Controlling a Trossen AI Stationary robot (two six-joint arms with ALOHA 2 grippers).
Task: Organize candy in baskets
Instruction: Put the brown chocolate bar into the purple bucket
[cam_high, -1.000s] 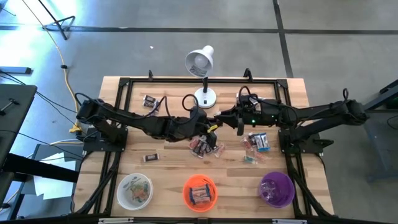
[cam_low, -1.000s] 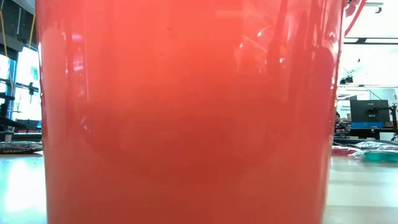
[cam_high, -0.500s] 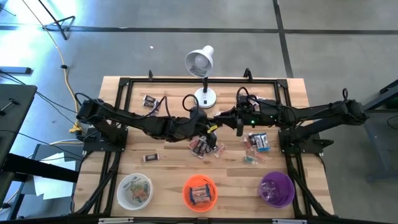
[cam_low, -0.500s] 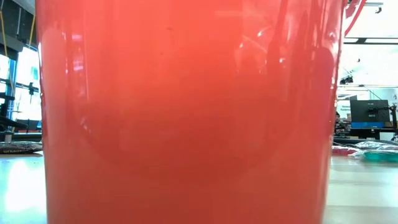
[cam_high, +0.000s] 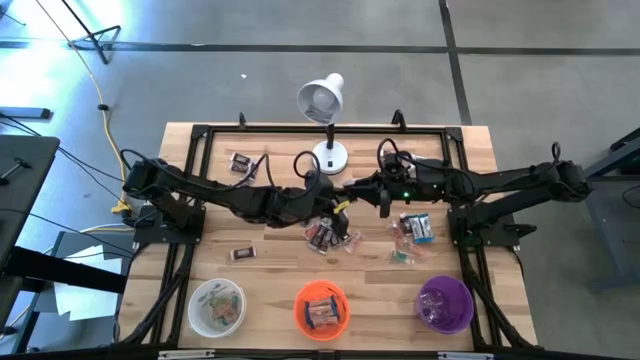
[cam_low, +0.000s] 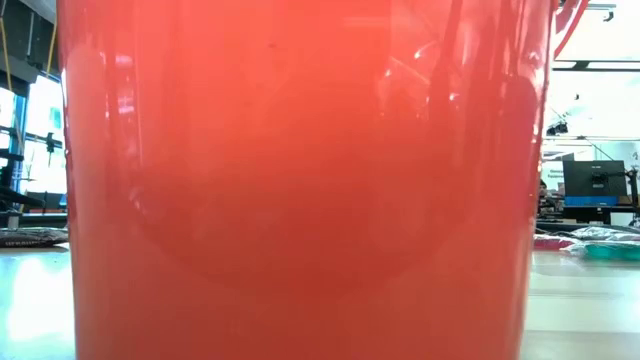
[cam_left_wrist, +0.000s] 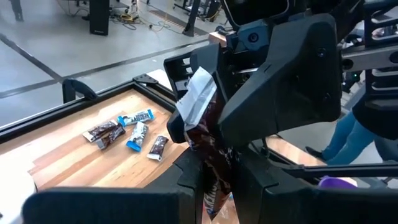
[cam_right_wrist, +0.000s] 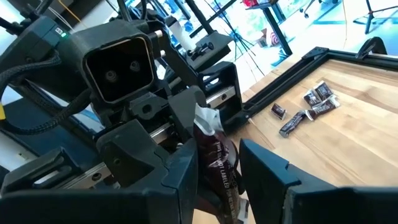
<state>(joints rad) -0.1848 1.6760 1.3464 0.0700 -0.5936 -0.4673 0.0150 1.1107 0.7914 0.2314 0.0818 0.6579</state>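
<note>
Met nose to nose, left tool (cam_left_wrist: 216, 186) and right tool (cam_right_wrist: 217, 177), over mid-surface. Held one dark brown candy (cam_left_wrist: 208, 144) upright between them, white wrapper end up. Left tool clamped narrow on the candy's lower half. Could not tell whether the right tool had a grip yet, though the candy stood inside its span too.

Judged a handover. Best done by closing the receiving tool firmly on the wrapper body, not the loose crimped end, before easing the other off. Should have been pulled straight apart, without twisting, as the foil looked slick. Likely bound for the orange basket (cam_high: 300, 301), near side of the left tool, already showing dark wrappers. More candies (cam_high: 325, 236) lay just below both tools.
</note>
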